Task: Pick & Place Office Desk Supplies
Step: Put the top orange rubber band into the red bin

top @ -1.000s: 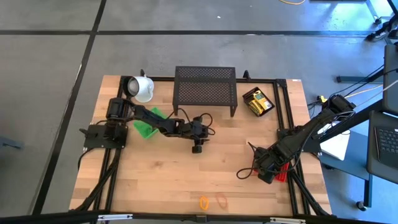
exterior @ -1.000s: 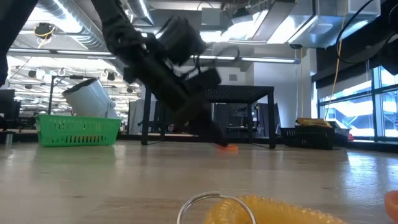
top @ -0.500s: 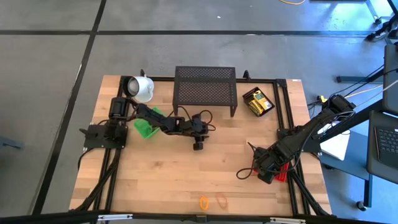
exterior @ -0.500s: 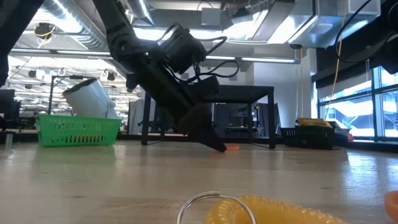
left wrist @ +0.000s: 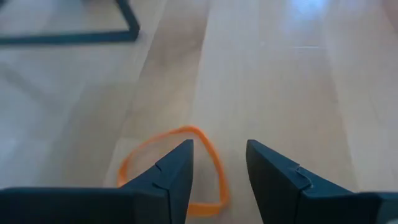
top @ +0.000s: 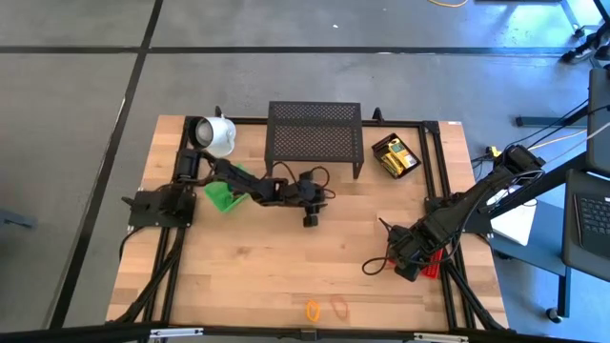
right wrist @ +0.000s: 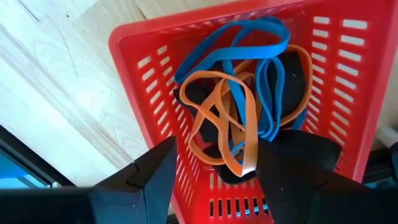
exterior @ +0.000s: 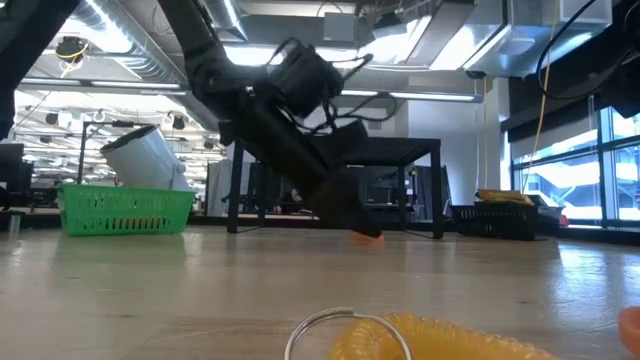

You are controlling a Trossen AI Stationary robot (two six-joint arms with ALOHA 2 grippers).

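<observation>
My left gripper (left wrist: 219, 149) is open, low over the middle of the table (top: 310, 218), pointing down at a thin orange loop (left wrist: 171, 167) that lies flat on the wood. One side of the loop lies between the fingertips, and the rest runs under one finger; whether a finger touches it I cannot tell. The low view shows the loop (exterior: 369, 237) right at the gripper's tip. My right gripper (right wrist: 214, 152) is open above a red basket (right wrist: 140, 68) holding blue and orange loops over solid black things (right wrist: 239, 93), at the table's right side (top: 408, 266). Yellow boxes (top: 396, 157) sit in a black tray.
Two orange loops (top: 313, 309) (top: 339, 306) lie near the near edge, large in the low view (exterior: 430, 338). A green basket (top: 224, 196), a white mug (top: 215, 135) on its side and a black mesh shelf (top: 315, 138) stand along the far side. Bare wood lies between the arms.
My left gripper has moved toward the table's right and a little toward the far edge, closing in on the orange loop in the low view. The right arm has kept still.
</observation>
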